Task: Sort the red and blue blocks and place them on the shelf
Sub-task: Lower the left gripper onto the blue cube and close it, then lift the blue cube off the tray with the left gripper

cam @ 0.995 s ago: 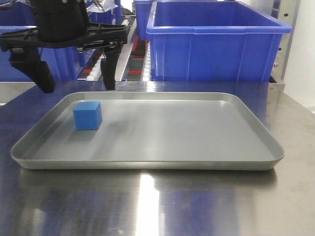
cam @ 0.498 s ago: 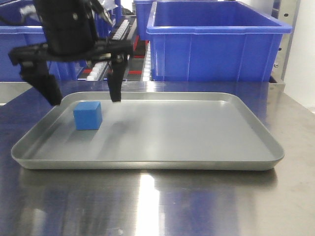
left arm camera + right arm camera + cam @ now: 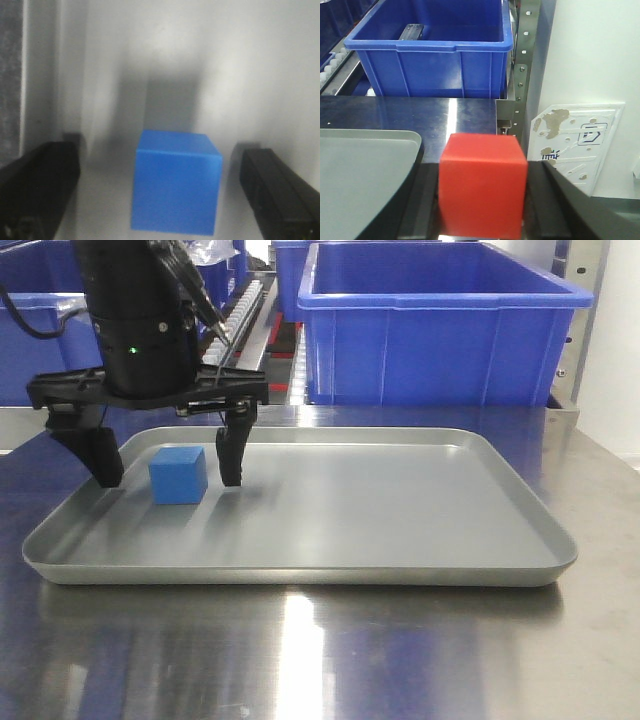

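1. The left tool (image 3: pixel 170 478) is hanging low over the tray (image 3: pixel 300 575) with its jaws spread wide, one finger on each side of the blue block (image 3: pixel 178 475). The left wrist view is showing a clear gap on both sides, so nothing is gripping the block yet.
2. The blue block is sitting flat on the tray floor near the tray's far left corner. Being a cube, it is offering no long axis, and its side faces are lying roughly square to the fingers. It is sitting off-centre in the opening, closer to the finger on the side of the tray's middle.
3. The closing line is running straight across the block, so a plain squeeze looks like the next need. The nearer finger would likely meet the block first and slide it a little.
4. The right tool (image 3: pixel 482 227) is holding the red block (image 3: pixel 482 180) between its fingers, above the surface (image 3: pixel 320 660) just past the tray's right edge. It is out of sight in the front view.
5. The tray is carrying the blue block alone.
6. A large blue bin (image 3: pixel 440 330) is standing on the shelf (image 3: pixel 268 340) beyond the tray's far edge, with a dark item (image 3: pixel 411 31) lying inside.
7. A second bin (image 3: pixel 30 340) is standing at the far left, its contents hidden.
8. Neither block is resting on the shelf.
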